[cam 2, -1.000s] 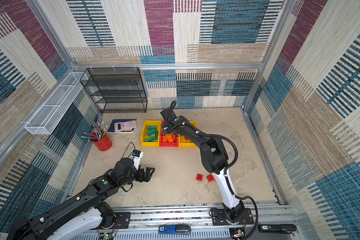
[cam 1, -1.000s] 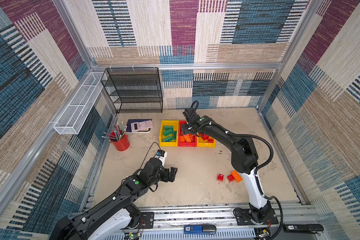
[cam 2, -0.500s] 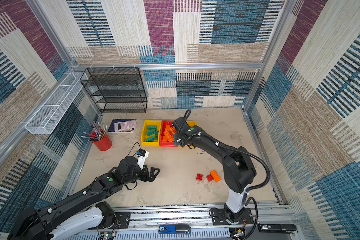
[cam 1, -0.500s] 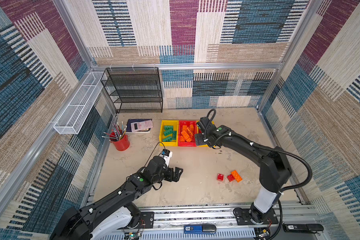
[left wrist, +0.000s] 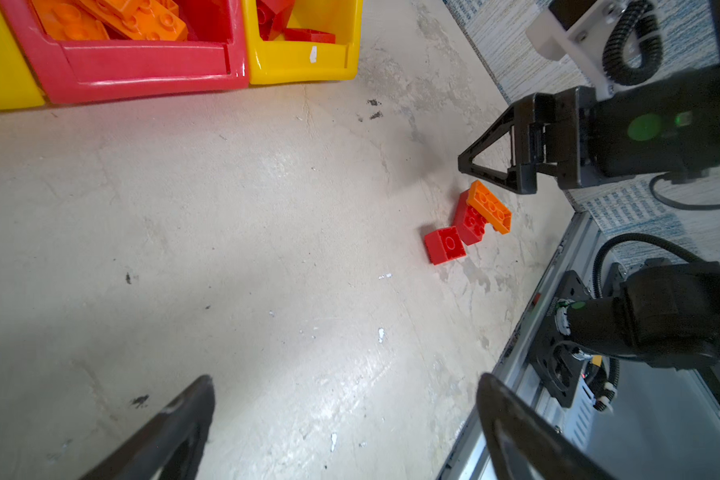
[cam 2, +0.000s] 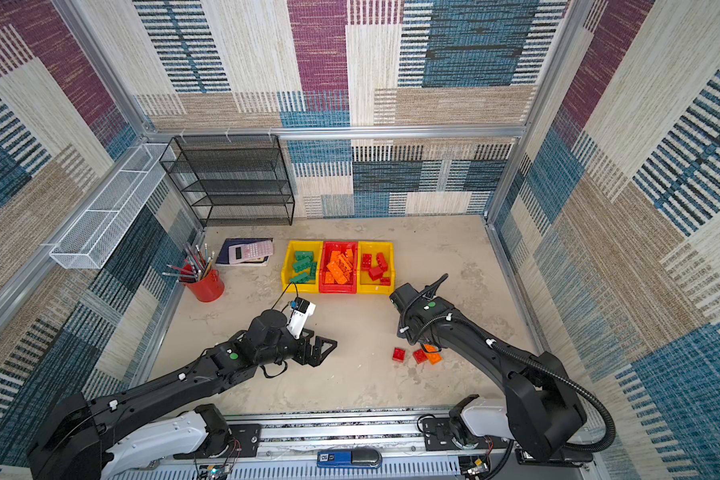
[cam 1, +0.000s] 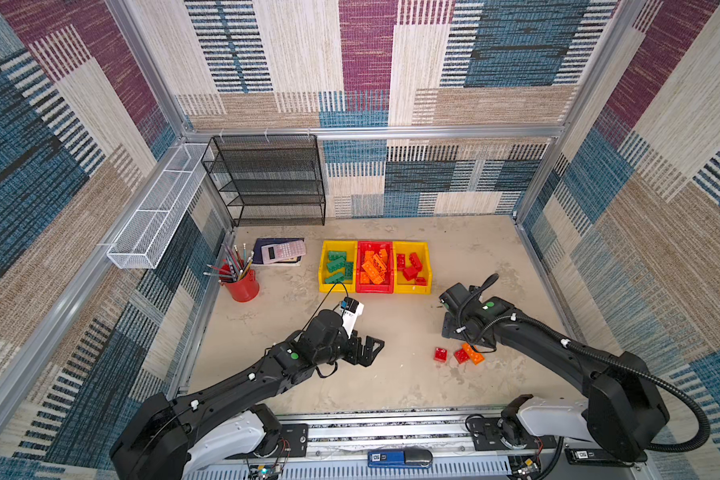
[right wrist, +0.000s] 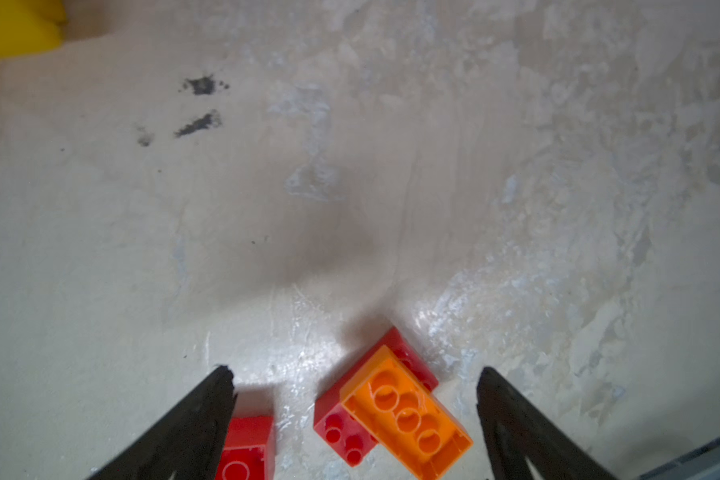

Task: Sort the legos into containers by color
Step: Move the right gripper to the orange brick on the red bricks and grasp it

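The right end effector [right wrist: 355, 372] is seen spread just above an orange brick [right wrist: 408, 415] laid across a red brick [right wrist: 341, 434]; the left end effector [left wrist: 346, 380] is seen spread, empty.

Your left arm [cam 1: 242, 382] runs low from its base at the near left toward the middle, with the forearm almost level. The left wrist [cam 1: 329, 332] is turned so the left jaws point to the right. Those jaws stand wide apart. In the left wrist view both left fingertips [left wrist: 192, 399] show with a broad gap between them.

Your right arm [cam 1: 537, 340] rises from its near-right base to a high elbow [cam 1: 616, 395], and the forearm then stretches left and away. The right wrist [cam 1: 474, 311] tips downward, so in both top views the right jaws are largely hidden beneath it. In the right wrist view the right fingertips [right wrist: 221, 386] are spread wide.
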Robot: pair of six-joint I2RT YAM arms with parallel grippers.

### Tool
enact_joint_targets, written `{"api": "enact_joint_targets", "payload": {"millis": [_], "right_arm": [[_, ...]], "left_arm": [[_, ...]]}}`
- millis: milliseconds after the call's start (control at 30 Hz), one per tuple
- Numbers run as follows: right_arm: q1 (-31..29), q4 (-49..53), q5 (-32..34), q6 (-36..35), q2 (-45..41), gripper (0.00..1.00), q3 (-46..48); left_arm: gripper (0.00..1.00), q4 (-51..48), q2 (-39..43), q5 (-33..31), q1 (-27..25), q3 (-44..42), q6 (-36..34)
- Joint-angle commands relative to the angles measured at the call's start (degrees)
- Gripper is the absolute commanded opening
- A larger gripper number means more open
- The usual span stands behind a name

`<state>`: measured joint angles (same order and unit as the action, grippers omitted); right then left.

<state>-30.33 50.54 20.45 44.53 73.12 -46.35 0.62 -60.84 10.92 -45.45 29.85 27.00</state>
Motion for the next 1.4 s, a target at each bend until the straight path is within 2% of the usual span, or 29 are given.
{"api": "enact_joint_targets", "payload": {"millis": [0, 67, 267, 400, 600, 767, 1033, 1133, 1367], "right_arm": [[1.1, -0.6, 0.9, 4.7, -2.0, 0.92, 0.9], [1.6, 0.4, 0.6, 6.4, -2.7, 0.92, 1.4], [1.8, -1.2, -6.9, 10.0, -5.8, 0.92, 7.7], [1.7, -1.4, -8.2, 12.0, -7.1, 0.91, 9.3], [1.7, -4.4, -11.7, 9.1, -5.2, 0.87, 9.6], [1.6, -6.8, -14.7, 6.5, -2.0, 0.79, 8.5], [1.5, -8.1, -14.9, 4.1, -1.0, 0.69, 7.5], [1.4, -8.4, -14.5, 2.7, -0.4, 0.69, 6.9], [1.4, -4.5, -10.0, -0.4, 0.7, 0.76, 3.6]], "left_arm": [[0.98, 0.7, 1.4, 0.8, -0.3, -0.2, -0.1], [0.99, 0.2, 2.8, 0.4, -0.2, -0.8, -0.2], [0.99, -1.9, 7.0, -1.1, -0.2, -2.3, -1.2], [0.99, -2.9, 7.8, -1.1, -0.3, -2.3, -2.3], [0.99, -2.4, 7.5, -0.7, -0.3, -2.7, -3.0], [0.99, -3.2, 7.8, -1.8, -0.3, -2.6, -3.5], [0.99, -3.6, 8.2, -2.9, -0.3, -2.9, -3.6], [0.99, -3.6, 7.7, -2.8, -0.2, -2.7, -3.6], [0.99, -4.3, 7.3, -2.9, -0.3, -2.5, -3.4]]}}
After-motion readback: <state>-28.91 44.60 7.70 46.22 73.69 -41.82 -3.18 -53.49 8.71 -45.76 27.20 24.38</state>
